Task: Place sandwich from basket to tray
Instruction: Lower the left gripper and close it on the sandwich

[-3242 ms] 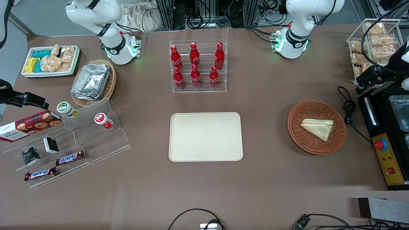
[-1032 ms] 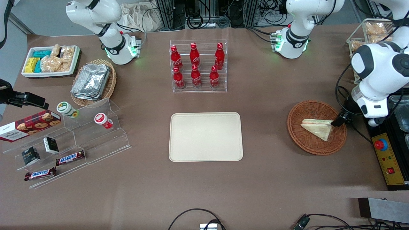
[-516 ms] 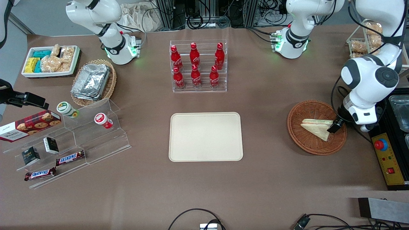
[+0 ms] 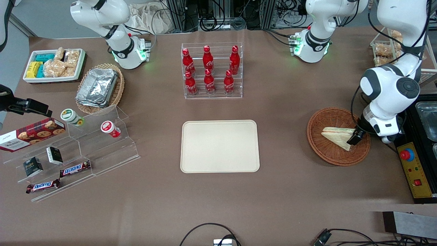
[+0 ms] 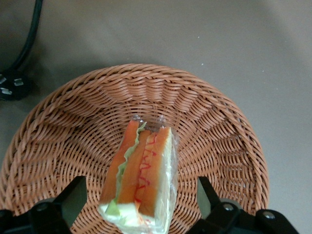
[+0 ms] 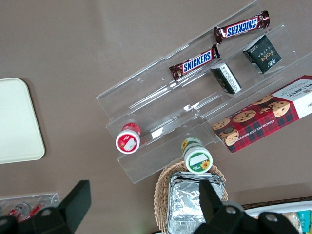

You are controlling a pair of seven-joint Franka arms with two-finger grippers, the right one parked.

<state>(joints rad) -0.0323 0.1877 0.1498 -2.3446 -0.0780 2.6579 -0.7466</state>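
Sandwich (image 4: 338, 137) lies in the basket (image 4: 327, 155) at right-center of the front frame, wrapped in clear film, filling edge up in the wrist view (image 5: 139, 180): orange and red layers, green at the low end. Basket (image 5: 219, 126) holds only that wedge. Gripper (image 4: 354, 137) sits low at the sandwich's end toward the working arm; fingers (image 5: 73, 197) spread wide, one on each side of the wedge, not touching it. Tray (image 4: 220, 146) at frame center, bare, well apart from the basket. Upper center: clear rack (image 4: 212, 70) with six red bottles (image 4: 208, 81). Upper left: white bin (image 4: 53, 65) of snack packets, tan wicker basket (image 4: 117, 90) with foil containers (image 4: 97, 87). Lower left: stepped acrylic stand (image 4: 82, 150) with chocolate bars (image 4: 75, 168), small boxes, two cups. All on the brown tabletop (image 4: 273, 191).
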